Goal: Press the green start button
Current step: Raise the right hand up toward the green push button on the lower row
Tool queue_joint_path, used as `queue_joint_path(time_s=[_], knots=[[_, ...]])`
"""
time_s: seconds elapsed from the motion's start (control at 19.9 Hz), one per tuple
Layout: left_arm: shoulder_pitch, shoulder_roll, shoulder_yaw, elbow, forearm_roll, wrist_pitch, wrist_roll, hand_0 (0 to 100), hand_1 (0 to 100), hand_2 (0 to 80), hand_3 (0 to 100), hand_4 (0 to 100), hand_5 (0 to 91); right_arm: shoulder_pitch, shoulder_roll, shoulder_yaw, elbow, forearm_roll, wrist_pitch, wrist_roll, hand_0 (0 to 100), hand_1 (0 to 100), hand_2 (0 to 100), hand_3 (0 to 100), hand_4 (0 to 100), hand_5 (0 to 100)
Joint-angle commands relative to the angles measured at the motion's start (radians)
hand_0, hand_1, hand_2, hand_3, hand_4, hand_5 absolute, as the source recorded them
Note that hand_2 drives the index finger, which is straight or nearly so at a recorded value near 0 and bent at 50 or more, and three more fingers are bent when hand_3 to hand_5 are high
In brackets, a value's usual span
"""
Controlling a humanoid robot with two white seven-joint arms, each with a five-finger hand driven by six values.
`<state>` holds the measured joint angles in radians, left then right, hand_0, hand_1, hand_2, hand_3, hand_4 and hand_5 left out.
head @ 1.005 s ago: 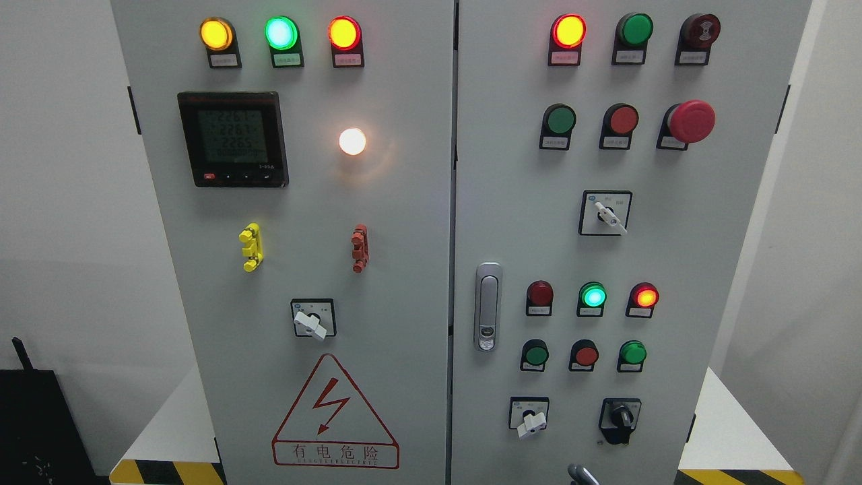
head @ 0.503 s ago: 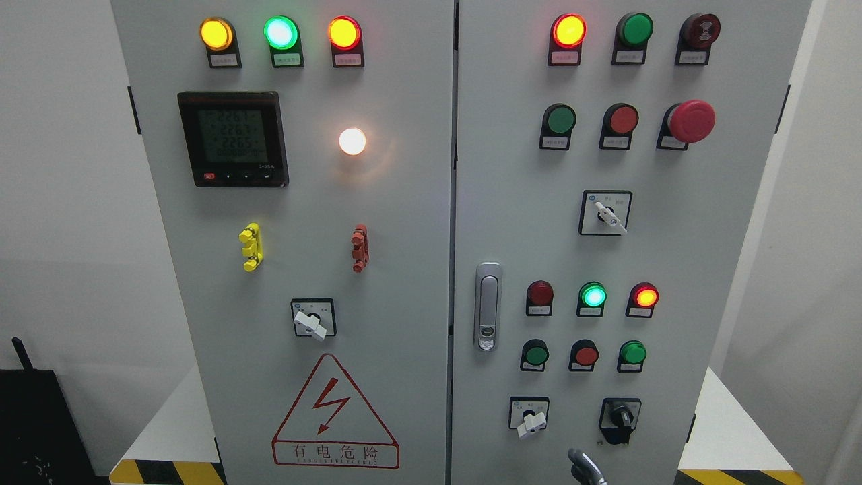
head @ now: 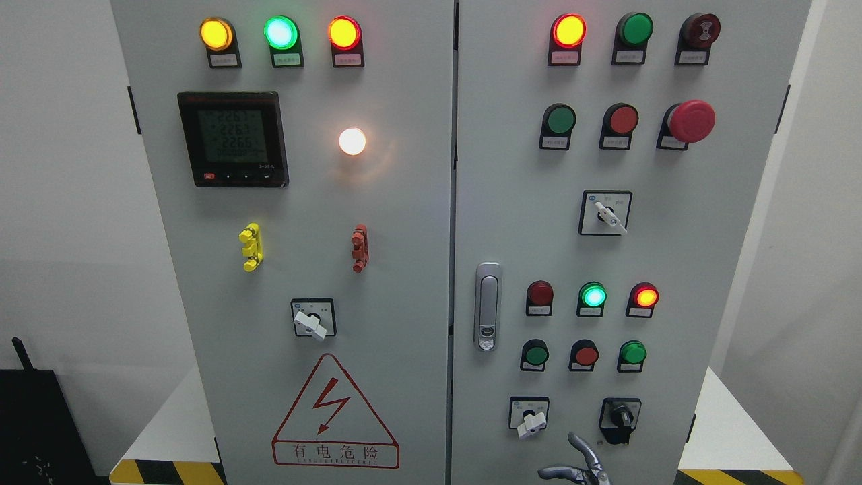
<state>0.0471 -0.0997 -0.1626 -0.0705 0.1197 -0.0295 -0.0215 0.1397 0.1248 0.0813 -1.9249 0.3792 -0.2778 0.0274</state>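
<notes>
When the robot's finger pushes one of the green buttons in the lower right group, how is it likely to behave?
The green button looks flush-mounted in a black collar, so it probably travels straight in and springs back. Its smooth cap may let a fingertip slide. The hand is still below it.

grey cabinet (head: 404, 202), green buttons (head: 537, 354), hand (head: 579, 465)

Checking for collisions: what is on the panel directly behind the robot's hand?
Behind the hand only bare grey cabinet door shows, below the white selector switch. Whatever lies behind the fingers themselves is covered.

Perhaps four green buttons (head: 560, 119), four switches (head: 605, 212)
</notes>
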Motion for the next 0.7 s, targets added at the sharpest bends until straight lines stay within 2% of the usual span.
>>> queue_joint_path(time_s=[0.0, 0.2, 0.65], knots=[[-0.001, 0.0, 0.0, 0.0, 0.0, 0.0, 0.0, 12, 56, 0.0, 0, 0, 0.0, -0.038, 0.003, -0.06, 0.02, 0.239, -0.037, -0.033, 44, 32, 0, 63, 62, 51], [-0.001, 0.0, 0.0, 0.0, 0.0, 0.0, 0.0, 12, 56, 0.0, 0, 0, 0.0, -0.063, 0.003, -0.087, 0.024, 0.335, -0.043, -0.046, 49, 31, 0, 63, 63, 55], [0.0, 0.0, 0.0, 0.0, 0.0, 0.0, 0.0, 12, 56, 0.0, 0, 0, 0.0, -0.138, 0.004, -0.104, 0.047, 0.553, -0.046, -0.056, 53, 33, 0, 65, 64, 59]])
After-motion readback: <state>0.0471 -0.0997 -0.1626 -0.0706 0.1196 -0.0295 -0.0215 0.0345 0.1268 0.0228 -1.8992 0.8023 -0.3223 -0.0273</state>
